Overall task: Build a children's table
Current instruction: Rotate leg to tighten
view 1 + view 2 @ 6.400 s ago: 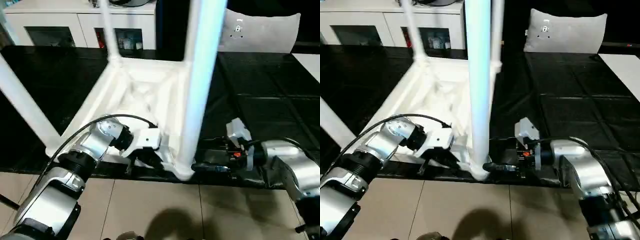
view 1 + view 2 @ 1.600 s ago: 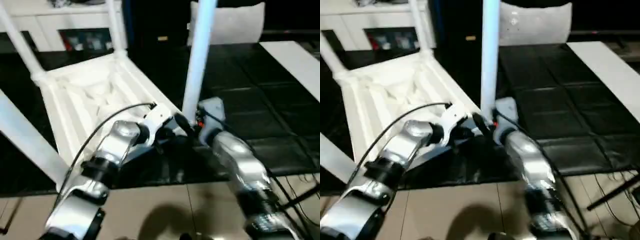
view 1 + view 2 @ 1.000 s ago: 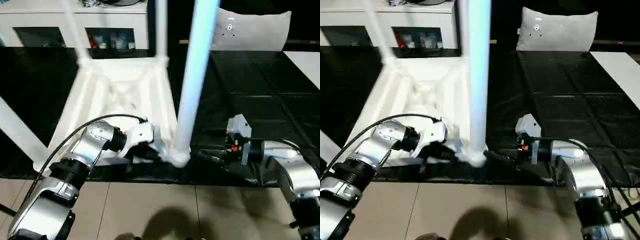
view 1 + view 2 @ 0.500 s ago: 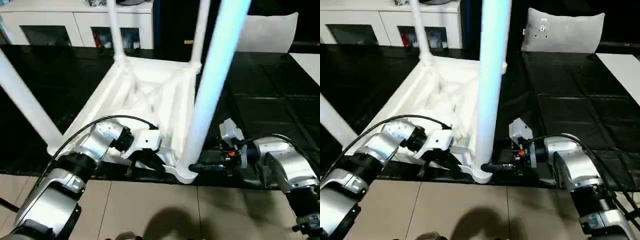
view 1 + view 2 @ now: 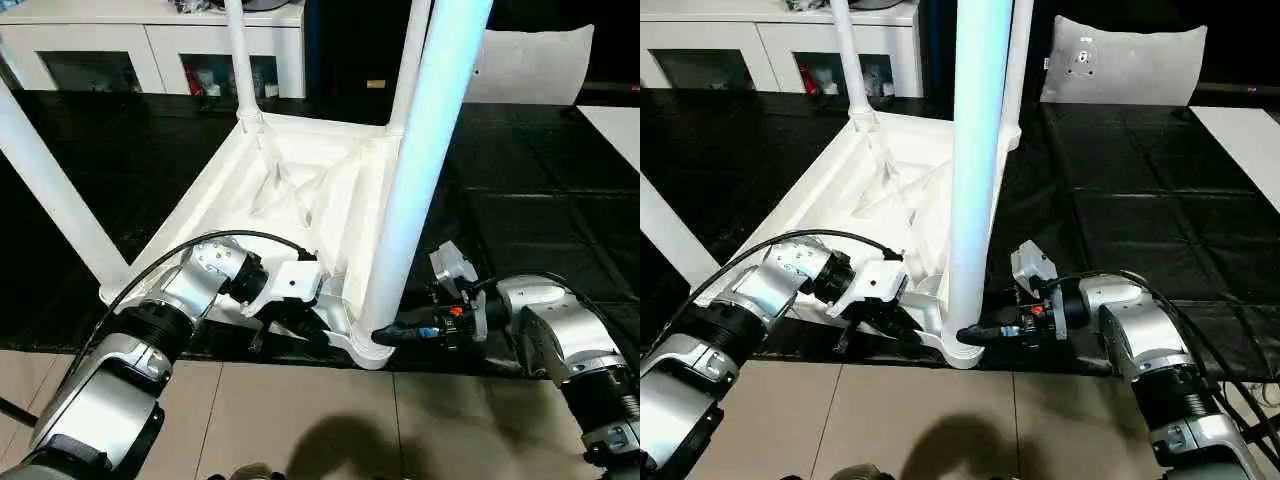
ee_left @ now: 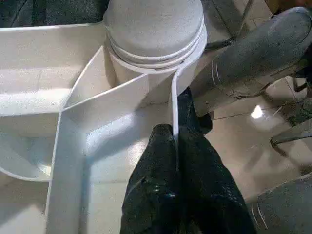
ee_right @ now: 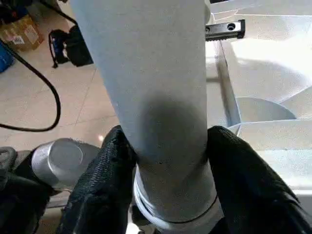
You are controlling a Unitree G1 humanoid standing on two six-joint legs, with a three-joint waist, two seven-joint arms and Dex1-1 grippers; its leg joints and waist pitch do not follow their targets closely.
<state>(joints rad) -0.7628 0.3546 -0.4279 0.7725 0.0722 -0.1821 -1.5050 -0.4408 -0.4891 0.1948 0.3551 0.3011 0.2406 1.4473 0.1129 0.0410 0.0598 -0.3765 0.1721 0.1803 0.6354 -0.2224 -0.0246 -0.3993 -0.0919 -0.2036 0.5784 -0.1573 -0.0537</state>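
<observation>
Right claw [image 7: 163, 161] now closed around leg [image 7: 146, 83], left claw [image 6: 175, 161] pinching tabletop rim [image 6: 174, 105]

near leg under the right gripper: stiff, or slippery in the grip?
Probably stiff: the near leg stands straight from its corner socket. Probably slippery: its smooth round surface gives the right gripper little purchase. Likely light: the tabletop is thin ribbed plastic.

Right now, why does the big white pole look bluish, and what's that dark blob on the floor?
Head views: the nearest leg looms very close and picks up a blue tint; the dark blob on the tiled floor looks like a shadow. Right wrist view: the same leg carries a soft dark patch between the right claw's fingers.
</observation>
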